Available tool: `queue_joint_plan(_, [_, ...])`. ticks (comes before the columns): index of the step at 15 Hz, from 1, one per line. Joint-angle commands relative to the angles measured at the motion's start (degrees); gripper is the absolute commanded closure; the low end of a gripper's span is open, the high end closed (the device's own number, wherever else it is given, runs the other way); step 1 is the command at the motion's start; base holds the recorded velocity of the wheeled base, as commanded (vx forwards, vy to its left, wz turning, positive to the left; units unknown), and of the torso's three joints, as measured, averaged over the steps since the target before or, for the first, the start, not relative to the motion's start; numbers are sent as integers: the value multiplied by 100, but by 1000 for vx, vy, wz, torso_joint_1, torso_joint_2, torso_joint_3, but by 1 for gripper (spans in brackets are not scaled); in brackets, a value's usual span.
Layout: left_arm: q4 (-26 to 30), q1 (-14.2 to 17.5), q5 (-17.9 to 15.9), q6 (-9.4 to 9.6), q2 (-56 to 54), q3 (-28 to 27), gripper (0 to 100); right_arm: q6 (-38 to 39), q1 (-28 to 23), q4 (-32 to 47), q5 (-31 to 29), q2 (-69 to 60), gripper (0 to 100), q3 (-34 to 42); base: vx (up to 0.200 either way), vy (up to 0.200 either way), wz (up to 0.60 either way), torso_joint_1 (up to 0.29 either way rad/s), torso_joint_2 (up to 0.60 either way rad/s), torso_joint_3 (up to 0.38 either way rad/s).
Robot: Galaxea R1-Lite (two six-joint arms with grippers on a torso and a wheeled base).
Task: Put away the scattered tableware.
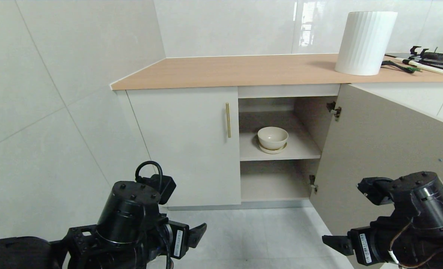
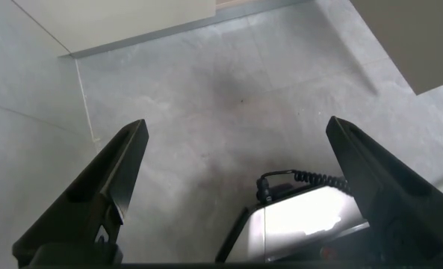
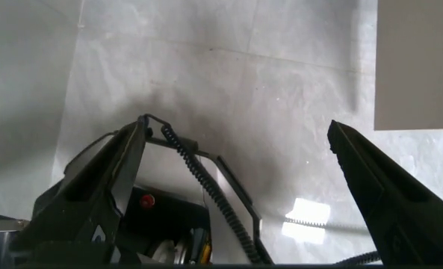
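A cream bowl [image 1: 272, 137] sits on a small plate [image 1: 272, 150] on the upper shelf [image 1: 300, 149] of the open cabinet. My left gripper [image 2: 236, 142] hangs low in front of the shut left door, pointing at the floor, open with nothing between its fingers [image 2: 120, 172]. My right gripper [image 3: 236, 142] hangs low beside the open door [image 1: 378, 149], also open and empty above the floor. Both grippers are well below and in front of the bowl.
The right cabinet door stands swung out toward me, close to my right arm. On the wooden countertop [image 1: 236, 71] stand a tall white ribbed container [image 1: 365, 42] and some utensils [image 1: 417, 67] by a stove. A tiled wall [image 1: 49, 112] closes the left side. The lower shelf [image 1: 273, 186] holds nothing.
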Motion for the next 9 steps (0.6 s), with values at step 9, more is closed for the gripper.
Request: queue_joint_plan(9, [-5, -80, -5, 7, 75, 69, 0, -18, 4, 1060, -10, -174, 0, 75, 0, -200, 0, 6, 0, 2])
